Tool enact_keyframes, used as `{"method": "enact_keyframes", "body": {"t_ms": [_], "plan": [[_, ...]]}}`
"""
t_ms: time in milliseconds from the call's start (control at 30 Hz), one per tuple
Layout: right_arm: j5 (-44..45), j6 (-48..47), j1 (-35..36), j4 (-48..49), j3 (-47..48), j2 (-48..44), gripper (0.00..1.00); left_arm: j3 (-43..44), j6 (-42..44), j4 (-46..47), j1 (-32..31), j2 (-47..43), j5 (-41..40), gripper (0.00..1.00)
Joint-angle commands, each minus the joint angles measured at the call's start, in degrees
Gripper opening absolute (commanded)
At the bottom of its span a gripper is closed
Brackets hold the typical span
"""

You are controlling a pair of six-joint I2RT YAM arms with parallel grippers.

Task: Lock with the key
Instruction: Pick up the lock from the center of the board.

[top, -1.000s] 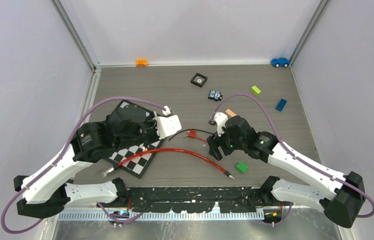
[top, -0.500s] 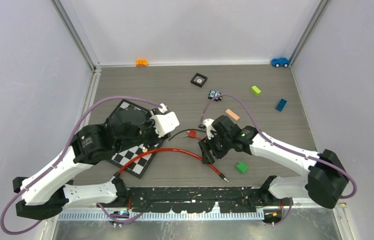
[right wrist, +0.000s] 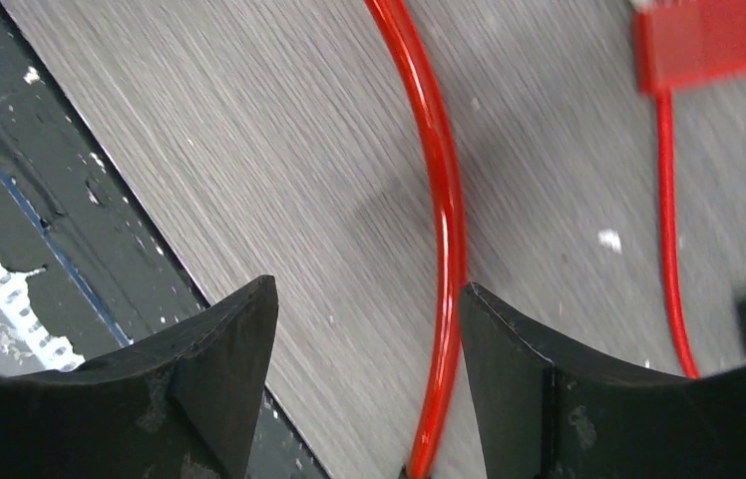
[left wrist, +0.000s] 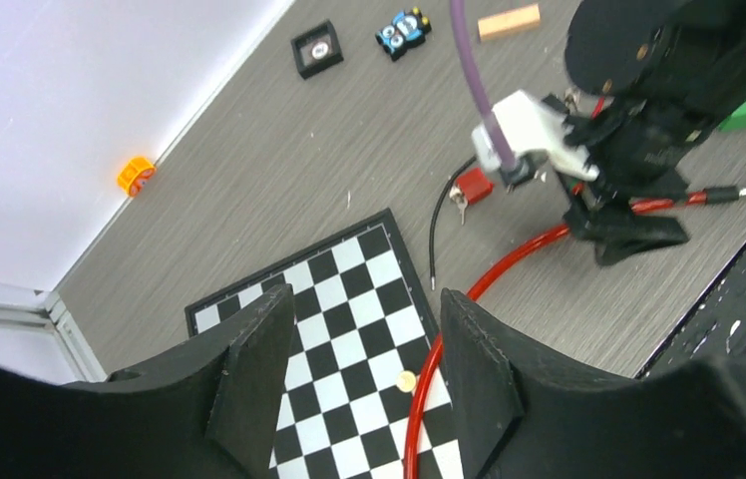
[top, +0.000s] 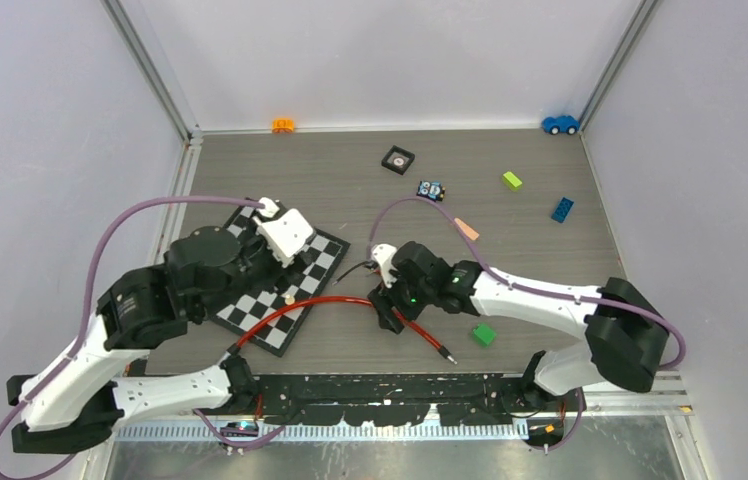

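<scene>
The glossy red cable lies curved. The right gripper is spread wide over it, the left gripper also spread — both holding nothing.

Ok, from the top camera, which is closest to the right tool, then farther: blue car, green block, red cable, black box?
1. The red cable, beneath the right tool.
2. The green block, front right.
3. The black box, farther back.
4. The blue car, back right corner.
</scene>
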Motion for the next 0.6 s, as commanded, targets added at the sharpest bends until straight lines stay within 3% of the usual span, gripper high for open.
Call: {"method": "enact_keyframes", "body": {"t_ms": [0, 167, 433, 567], "plan": [[1.8, -8.6, 1.7, 9.8, 6.0, 4.8, 0.72, -2.3, -1.7, 9.3, 0.0, -5.2, 0.0, 0.59], [1.0, -17.0, 1.7, 13.3, 12.5, 12.0, 0.75, -4.2, -2.3, 13.2, 0.1, -10.2, 3.0, 0.62], [-3.1, -24.2, 1.7, 10.3, 23.9, 26.0, 0.75, -9.3, -4.0, 23.8, 0.0, -19.3, 25.4, 0.64], [-4.8, -25.0, 1.7, 9.1, 27.3, 29.8, 0.75, -9.0, -4.6, 24.8, 0.1, -20.2, 29.0, 0.64]]}}
